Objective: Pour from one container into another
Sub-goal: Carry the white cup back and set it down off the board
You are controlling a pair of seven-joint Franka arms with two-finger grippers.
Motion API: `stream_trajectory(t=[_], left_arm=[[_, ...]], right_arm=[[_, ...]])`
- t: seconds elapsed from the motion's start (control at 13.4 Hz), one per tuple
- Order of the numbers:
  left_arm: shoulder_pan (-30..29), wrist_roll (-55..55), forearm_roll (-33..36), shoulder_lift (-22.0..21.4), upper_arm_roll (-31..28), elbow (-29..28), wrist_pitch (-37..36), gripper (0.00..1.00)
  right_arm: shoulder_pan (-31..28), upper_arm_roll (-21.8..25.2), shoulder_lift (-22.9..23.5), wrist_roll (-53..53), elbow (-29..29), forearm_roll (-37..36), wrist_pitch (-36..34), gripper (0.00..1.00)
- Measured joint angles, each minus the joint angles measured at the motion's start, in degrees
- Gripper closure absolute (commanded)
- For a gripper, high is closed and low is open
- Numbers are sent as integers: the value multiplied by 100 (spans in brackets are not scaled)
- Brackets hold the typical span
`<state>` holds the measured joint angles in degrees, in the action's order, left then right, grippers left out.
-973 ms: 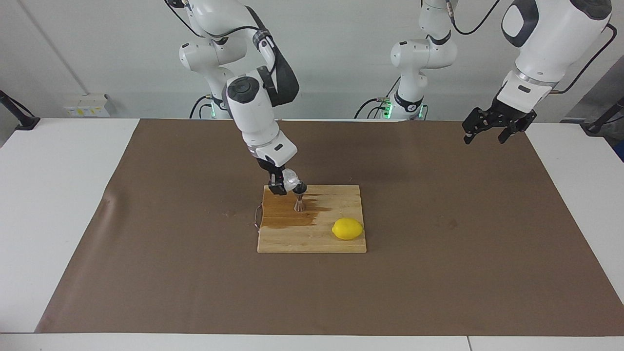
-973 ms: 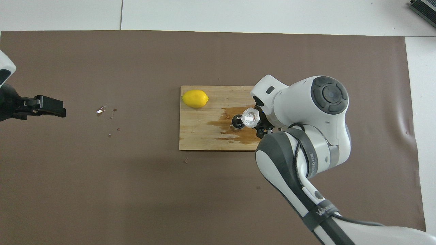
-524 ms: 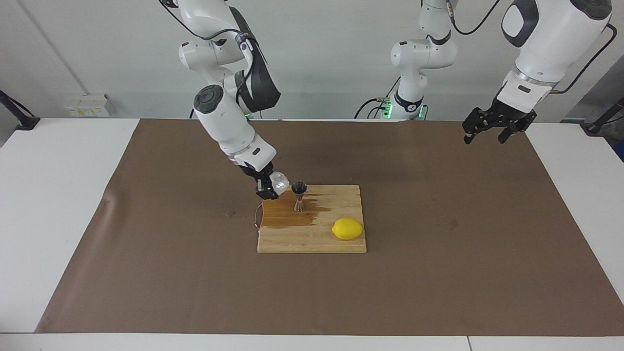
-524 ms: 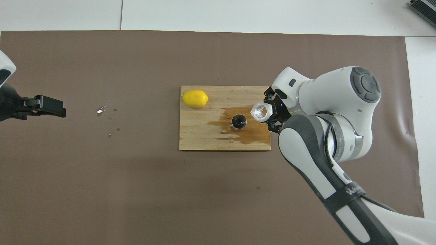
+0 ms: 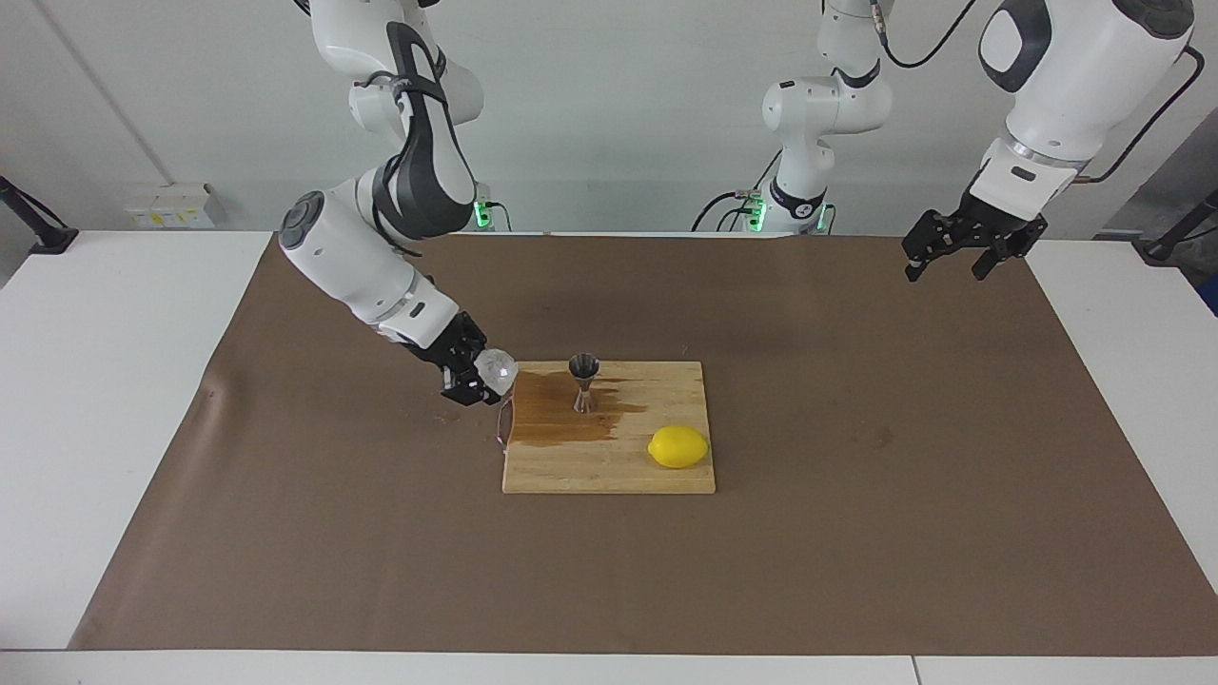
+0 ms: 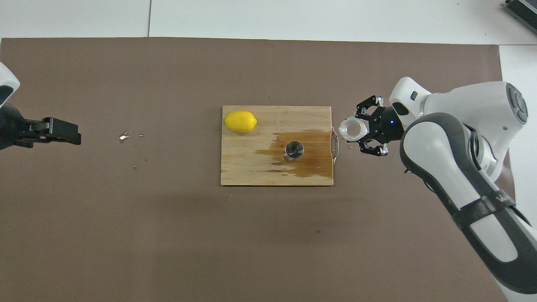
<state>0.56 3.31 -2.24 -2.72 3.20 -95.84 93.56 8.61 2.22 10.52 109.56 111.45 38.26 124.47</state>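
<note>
My right gripper (image 5: 479, 374) is shut on the small clear cup (image 5: 497, 367) and holds it low over the brown mat, just off the edge of the wooden board (image 5: 609, 468) toward the right arm's end. In the overhead view the cup (image 6: 350, 129) shows its open mouth in that gripper (image 6: 356, 130). The steel jigger (image 5: 583, 382) stands upright on the board, in a dark wet patch (image 6: 308, 157); it also shows from above (image 6: 294, 149). My left gripper (image 5: 961, 259) is open and empty, waiting raised over the left arm's end of the mat; it also shows in the overhead view (image 6: 63, 131).
A yellow lemon (image 5: 678, 446) lies on the board's corner farther from the robots, toward the left arm's end. The board has a thin wire handle (image 6: 334, 144) on the edge beside the cup. Small droplets (image 6: 126, 136) lie on the mat near the left gripper.
My right gripper has carried the cup from above the jigger's mouth away toward the right arm's end, off the board. The jigger stands uncovered. The left arm has not moved.
</note>
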Motion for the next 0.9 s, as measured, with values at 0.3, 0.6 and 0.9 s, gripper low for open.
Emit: stream_trajectory(t=[0.3,0.6,0.9], left_arm=[[0,0,0,0,0,0,0,0],[0,0,0,0,0,0,0,0],[0,0,0,0,0,0,0,0]], right_arm=[[-561,6,22,950,378,596,-88,81],[-830,6,64,1437,762,672,-83,81],[-1013,7,450,2178,906,1115,-48,79]])
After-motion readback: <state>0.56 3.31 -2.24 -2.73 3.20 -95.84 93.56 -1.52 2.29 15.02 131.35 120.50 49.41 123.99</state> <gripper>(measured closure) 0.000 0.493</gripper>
